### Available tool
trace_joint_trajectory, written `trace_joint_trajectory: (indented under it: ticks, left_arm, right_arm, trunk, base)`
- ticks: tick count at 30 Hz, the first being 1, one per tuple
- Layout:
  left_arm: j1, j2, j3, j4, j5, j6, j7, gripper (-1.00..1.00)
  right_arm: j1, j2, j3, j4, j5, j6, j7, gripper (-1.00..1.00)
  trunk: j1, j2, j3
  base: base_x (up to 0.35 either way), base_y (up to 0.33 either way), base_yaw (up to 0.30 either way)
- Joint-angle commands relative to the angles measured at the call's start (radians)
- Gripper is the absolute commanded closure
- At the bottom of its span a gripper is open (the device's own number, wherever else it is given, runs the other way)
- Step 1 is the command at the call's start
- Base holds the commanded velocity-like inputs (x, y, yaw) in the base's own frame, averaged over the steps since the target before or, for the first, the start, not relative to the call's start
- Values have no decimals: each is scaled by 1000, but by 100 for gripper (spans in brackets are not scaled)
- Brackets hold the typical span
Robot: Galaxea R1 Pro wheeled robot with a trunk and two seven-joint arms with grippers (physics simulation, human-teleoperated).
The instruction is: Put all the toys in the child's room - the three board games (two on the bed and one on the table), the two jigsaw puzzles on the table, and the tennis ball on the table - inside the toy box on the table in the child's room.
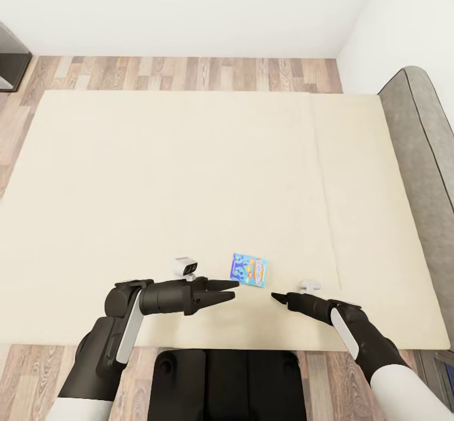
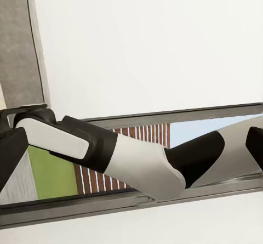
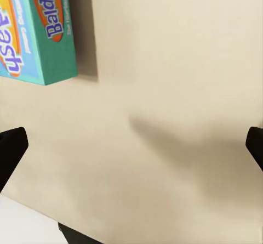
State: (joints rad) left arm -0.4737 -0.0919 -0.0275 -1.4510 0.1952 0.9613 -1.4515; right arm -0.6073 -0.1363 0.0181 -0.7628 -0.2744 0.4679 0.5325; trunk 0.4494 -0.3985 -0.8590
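The head view looks down on the bed [image 1: 189, 175], its plain cream mattress taking up most of the frame, with a grey padded headboard [image 1: 422, 143] along the right edge and wood-plank floor [image 1: 189, 71] beyond the far side. A small blue board game [image 1: 250, 270] lies flat on the mattress near the robot's edge, between the two arms and touched by neither. The left gripper [image 1: 224, 291] reaches in from the left, its dark fingers spread wide apart with nothing between them. The right gripper [image 1: 279, 296] points toward it from the right; in the right wrist view its fingers [image 3: 10, 151] stand wide apart over bare mattress, with the board game [image 3: 38, 30] lying just beyond them, though seen from above their spread is hard to judge.
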Motion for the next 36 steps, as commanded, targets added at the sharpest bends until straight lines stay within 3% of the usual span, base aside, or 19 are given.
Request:
trace_joint_trajectory:
  ticks: [1, 36]
  left_arm:
    - [0, 0, 0, 0, 1, 11, -2, -100]
    - [0, 0, 0, 0, 1, 11, -1, -100]
  right_arm:
    - [0, -1, 2, -1, -9, 8, -2, -100]
    - [0, -2, 2, -1, -9, 8, -2, -100]
  trunk:
    - [1, -1, -1]
    - [1, -1, -1]
  base:
    - [0, 14, 0]
    - [0, 16, 0]
